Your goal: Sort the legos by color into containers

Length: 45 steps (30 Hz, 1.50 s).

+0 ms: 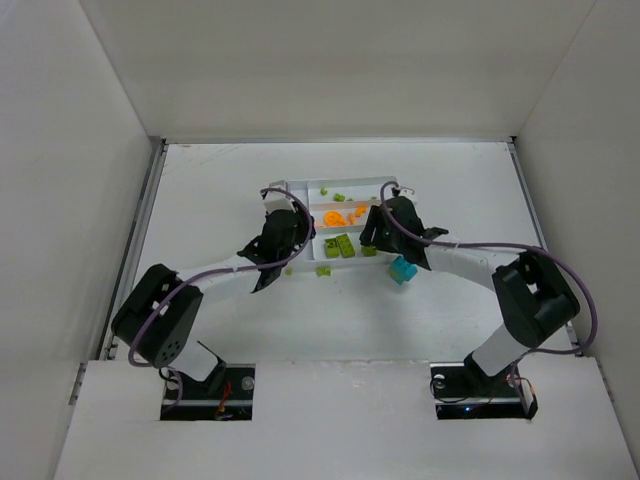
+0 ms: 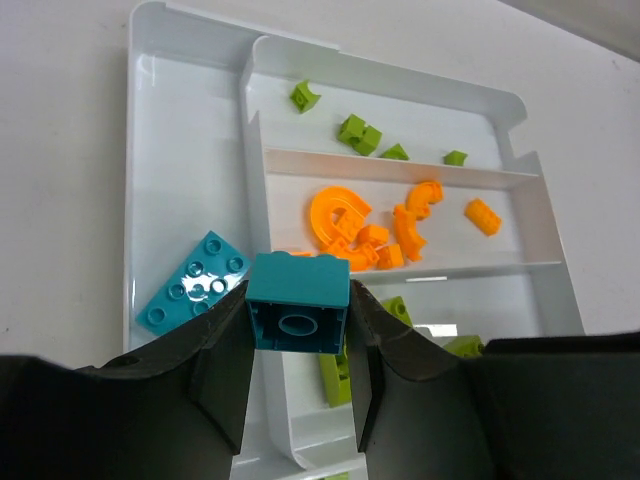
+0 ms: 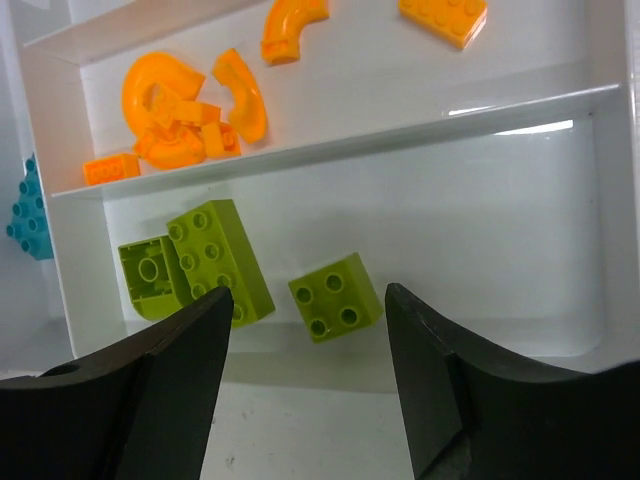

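My left hand (image 2: pixel 298 345) grips a teal plastic brick (image 2: pixel 298 298); its white plastic tray compartment (image 2: pixel 190 150) lies just toward the tabletop's (image 2: pixel 60 200) left edge.

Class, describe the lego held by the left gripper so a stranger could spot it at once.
Find the white tray, then the left gripper over its left side. Clamped there is a chunky teal brick, hollow underside facing the wrist camera. Unlike the flat teal plate lying in the tray's long side compartment, it is blocky and held aloft.
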### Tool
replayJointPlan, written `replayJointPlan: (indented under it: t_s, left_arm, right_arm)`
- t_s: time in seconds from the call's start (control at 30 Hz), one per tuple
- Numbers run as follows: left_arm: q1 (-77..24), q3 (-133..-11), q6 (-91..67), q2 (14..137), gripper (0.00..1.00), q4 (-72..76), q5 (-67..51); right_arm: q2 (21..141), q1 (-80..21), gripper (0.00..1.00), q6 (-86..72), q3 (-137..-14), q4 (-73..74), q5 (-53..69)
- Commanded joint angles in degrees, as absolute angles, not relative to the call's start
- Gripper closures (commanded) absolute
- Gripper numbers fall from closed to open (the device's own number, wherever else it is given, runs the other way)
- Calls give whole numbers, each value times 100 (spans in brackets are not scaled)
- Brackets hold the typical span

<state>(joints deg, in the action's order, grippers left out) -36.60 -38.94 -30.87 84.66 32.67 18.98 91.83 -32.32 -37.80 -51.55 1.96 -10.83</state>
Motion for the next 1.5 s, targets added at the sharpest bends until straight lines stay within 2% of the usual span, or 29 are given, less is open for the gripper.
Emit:
replayJointPlan:
  t_s: [0.0, 0.07, 0.13, 0.17, 0.23, 0.3, 0.4, 0.47, 0.63, 0.73, 0.93, 1.17, 1.47]
  left_arm:
    - [-3476, -4394, -3269, 8639, 82, 3209, 1854]
    - [-3406, -4596, -3270, 8841, 82, 3086, 1837]
    - [-3353, -4841, -3252, 9078, 82, 2910, 1837]
    - [-3335, -4965, -3243, 9192, 81, 2805, 1846]
    - [-3292, -5254, -3217, 9438, 81, 2559, 1898]
    - [-3221, -5448, -3269, 9632, 79, 2409, 1933]
    - [-3160, -5826, -3322, 9975, 77, 2101, 2047]
    - [-3151, -6002, -3296, 10133, 76, 1961, 2153]
    - [-3124, -6257, -3340, 10397, 70, 1749, 2355]
    - [-3098, -6337, -3340, 10538, 67, 1635, 2434]
    - [-3133, -6328, -3340, 10600, 57, 1661, 2408]
    - [-3151, -6179, -3287, 10232, 44, 1687, 2294]
    - [-3379, -5547, -3296, 9475, 43, 2187, 2163]
  right_arm:
    - [8720, -3274, 31, -3577, -5222, -175, -1248]
    - [8325, -3282, 32, -3568, -4958, -368, -1248]
    - [7956, -3344, 39, -3533, -4669, -614, -1248]
    - [7789, -3361, 43, -3516, -4528, -728, -1257]
    - [7455, -3370, 58, -3507, -4273, -896, -1257]
    - [7217, -3370, 67, -3507, -4123, -870, -1266]
    - [6857, -3362, 69, -3568, -3851, -782, -1388]
    - [6576, -3362, 66, -3560, -3657, -677, -1694]
    - [5741, -3641, 43, -3533, -3253, -55, -2837]
    - [5415, -3985, 30, -3525, -3147, 438, -3154]
    - [5290, -4390, 12, -3235, -3453, 1598, -3331]
    - [6090, -4408, 4, -3129, -3656, 1670, -3357]
    - [6442, -4083, 4, -2944, -3639, 1363, -2883]
